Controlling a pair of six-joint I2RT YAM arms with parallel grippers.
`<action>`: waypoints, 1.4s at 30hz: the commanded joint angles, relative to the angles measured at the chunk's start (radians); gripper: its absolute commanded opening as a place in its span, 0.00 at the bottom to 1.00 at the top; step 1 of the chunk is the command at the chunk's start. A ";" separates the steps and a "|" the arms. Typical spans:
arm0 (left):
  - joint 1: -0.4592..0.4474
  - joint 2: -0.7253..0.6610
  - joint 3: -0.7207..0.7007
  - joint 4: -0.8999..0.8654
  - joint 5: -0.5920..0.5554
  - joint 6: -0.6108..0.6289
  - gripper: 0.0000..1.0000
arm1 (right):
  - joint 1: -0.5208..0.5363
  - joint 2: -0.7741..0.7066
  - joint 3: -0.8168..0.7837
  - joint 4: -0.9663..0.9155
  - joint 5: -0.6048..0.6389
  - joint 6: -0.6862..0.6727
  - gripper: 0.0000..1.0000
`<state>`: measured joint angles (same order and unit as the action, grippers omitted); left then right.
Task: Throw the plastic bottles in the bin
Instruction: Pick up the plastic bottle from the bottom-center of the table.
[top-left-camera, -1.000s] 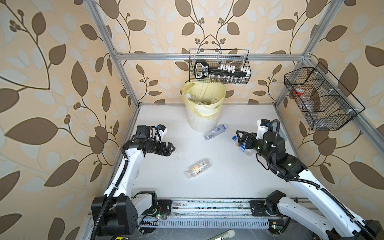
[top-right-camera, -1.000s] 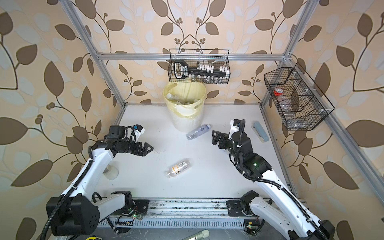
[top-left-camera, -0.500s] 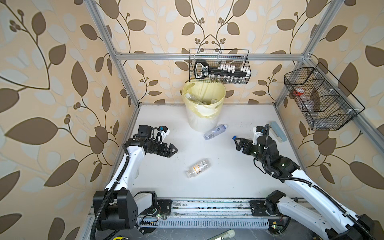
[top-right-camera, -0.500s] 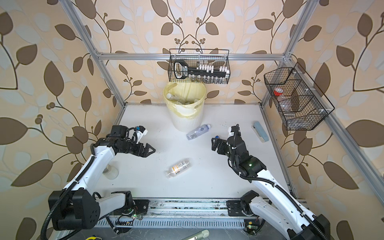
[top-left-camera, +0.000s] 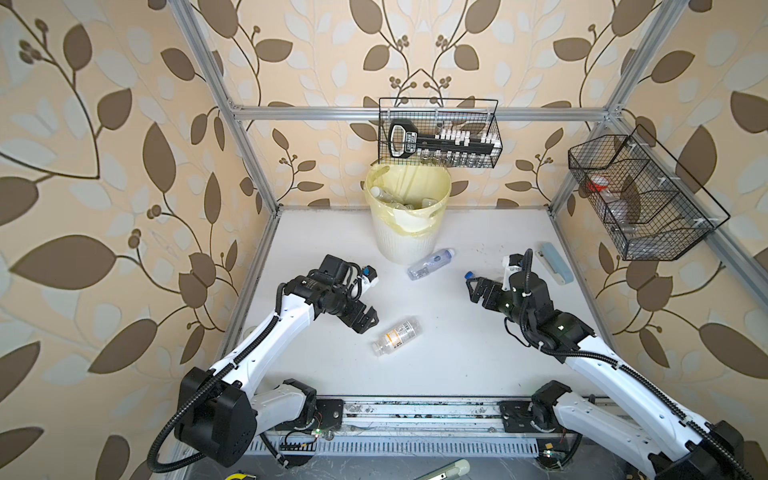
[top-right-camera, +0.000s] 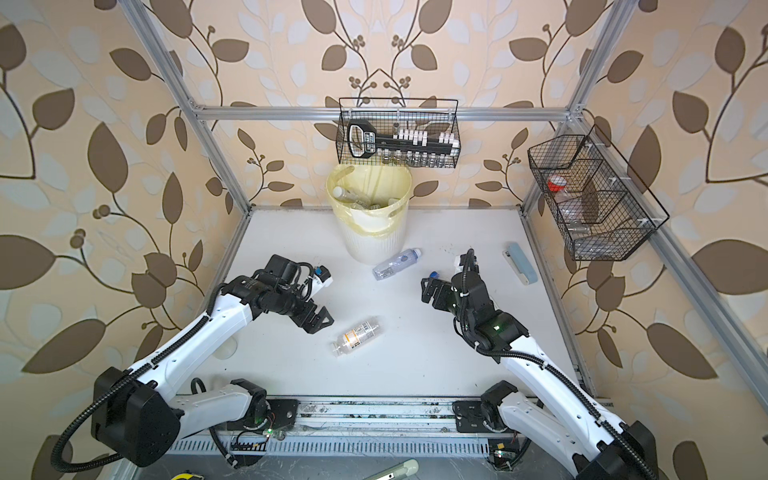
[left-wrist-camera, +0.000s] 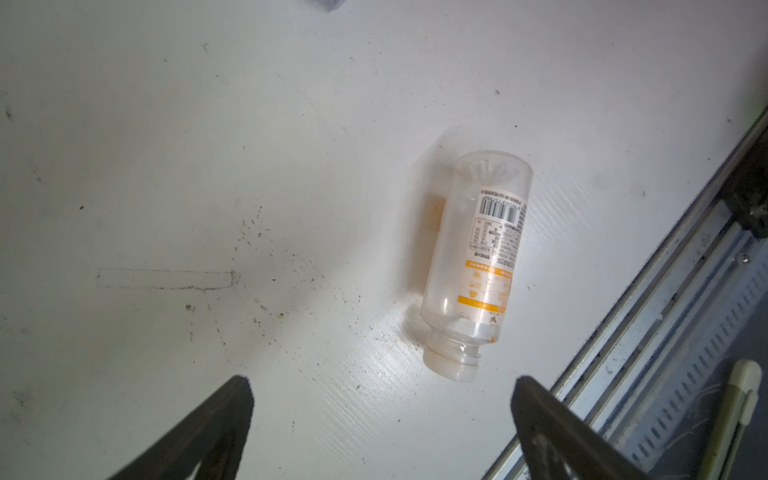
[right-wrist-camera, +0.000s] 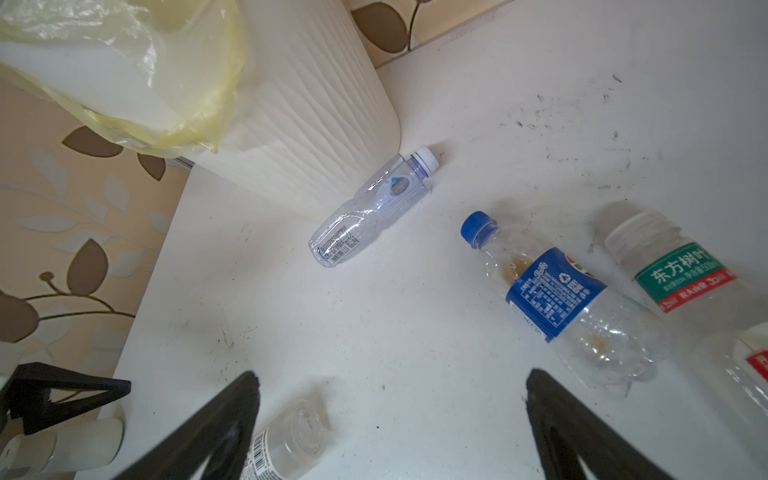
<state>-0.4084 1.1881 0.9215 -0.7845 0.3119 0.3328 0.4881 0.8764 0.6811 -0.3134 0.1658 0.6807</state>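
Both top views show bin holding plastic bottles.

Loads of open white table from the middle round to 5 and 6 o'clock, nothing lying there. The bin blocks 12 o'clock, and a wire basket hangs just above its far rim, so the mouth is free only from the near side. A clear bottle lies right at the bin's foot, 1 o'clock. The orange-label bottle near the centre has room all round, with the left gripper wide apart at its 10 o'clock. Around 2–3 o'clock it's tight: blue-label bottle and green-label bottle close side by side, pale blue block near the edge.
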 joint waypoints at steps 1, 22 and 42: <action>-0.081 0.037 0.056 -0.004 -0.114 -0.014 0.99 | -0.004 -0.030 -0.013 -0.031 0.035 0.002 1.00; -0.424 0.290 0.099 0.034 -0.256 -0.049 0.99 | -0.025 -0.021 -0.006 -0.029 0.066 -0.001 1.00; -0.451 0.346 -0.002 0.159 -0.274 -0.051 0.99 | -0.029 0.022 -0.001 -0.018 0.099 -0.027 1.00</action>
<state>-0.8520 1.5364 0.9253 -0.6525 0.0605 0.2794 0.4622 0.8909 0.6811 -0.3443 0.2478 0.6674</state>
